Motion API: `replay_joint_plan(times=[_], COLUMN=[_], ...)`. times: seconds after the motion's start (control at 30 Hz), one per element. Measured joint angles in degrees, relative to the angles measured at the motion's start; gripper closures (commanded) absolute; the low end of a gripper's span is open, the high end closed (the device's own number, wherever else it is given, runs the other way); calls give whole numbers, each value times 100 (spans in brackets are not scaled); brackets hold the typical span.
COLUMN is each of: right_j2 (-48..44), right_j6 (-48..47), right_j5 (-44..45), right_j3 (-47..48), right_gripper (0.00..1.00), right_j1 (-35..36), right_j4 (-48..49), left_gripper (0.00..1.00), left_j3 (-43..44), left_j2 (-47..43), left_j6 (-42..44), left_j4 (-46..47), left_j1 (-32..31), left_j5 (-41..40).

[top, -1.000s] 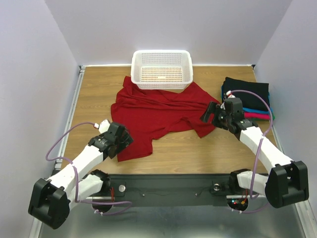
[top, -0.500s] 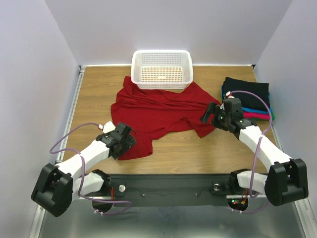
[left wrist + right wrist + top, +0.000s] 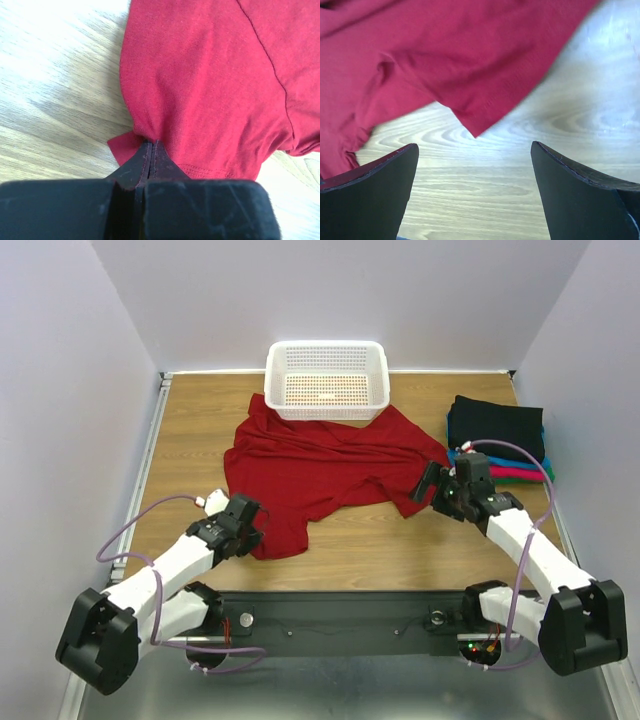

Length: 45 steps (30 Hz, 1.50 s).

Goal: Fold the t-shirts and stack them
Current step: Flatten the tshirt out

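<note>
A dark red t-shirt [image 3: 320, 465] lies crumpled and spread across the middle of the table, its far edge under the basket. My left gripper [image 3: 250, 531] is at the shirt's near left corner. In the left wrist view this gripper [image 3: 151, 143] is shut, with the red hem [image 3: 210, 80] pinched between its tips. My right gripper [image 3: 430, 486] hovers at the shirt's near right corner. Its jaws stand wide open [image 3: 475, 145] over bare wood, just short of the pointed red corner [image 3: 476, 127]. Folded t-shirts [image 3: 497, 430] are stacked at the right, black on top, with blue and magenta edges below.
A white perforated basket [image 3: 326, 380] stands at the back centre, resting on the red shirt's far edge. Grey walls close in both sides. A metal rail [image 3: 150, 455] runs along the table's left edge. The red shirt lies between the two grippers.
My left gripper went from wide open to shut on the shirt's near left corner. The right arm shifted slightly nearer and lower by the right corner, still open.
</note>
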Motion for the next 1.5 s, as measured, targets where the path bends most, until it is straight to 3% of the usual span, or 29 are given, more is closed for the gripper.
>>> replay_joint_plan(times=[0.3,0.5,0.7,0.77,1.03,1.13,1.37,1.5], right_j2=[-26,546,1445,1530,2004,2127,2229,1917], right_j6=[179,413,802,935,1185,1233,1239,1226], right_j5=[70,223,516,686,1117,1200,1486,1521], right_j3=[-345,-223,52,83,374,459,450,249], right_gripper=[2,5,17,25,36,49,99,99], right_j1=[70,516,1266,1305,1303,1303,1296,1300], right_j4=[-466,-435,-216,-138,72,96,192,262], left_gripper=[100,100,100,100,100,100,100,100], left_j3=[-341,-531,-564,-564,-629,-636,-636,-636], left_j2=[-968,-1899,-2240,-2247,-2328,-2428,-2649,-2806], left_j6=[234,310,382,402,448,446,444,435], left_j4=[129,240,302,313,341,341,339,330], left_j1=[0,0,-2,-2,-2,-2,-2,-2], left_j5=[127,175,197,210,234,232,229,232])
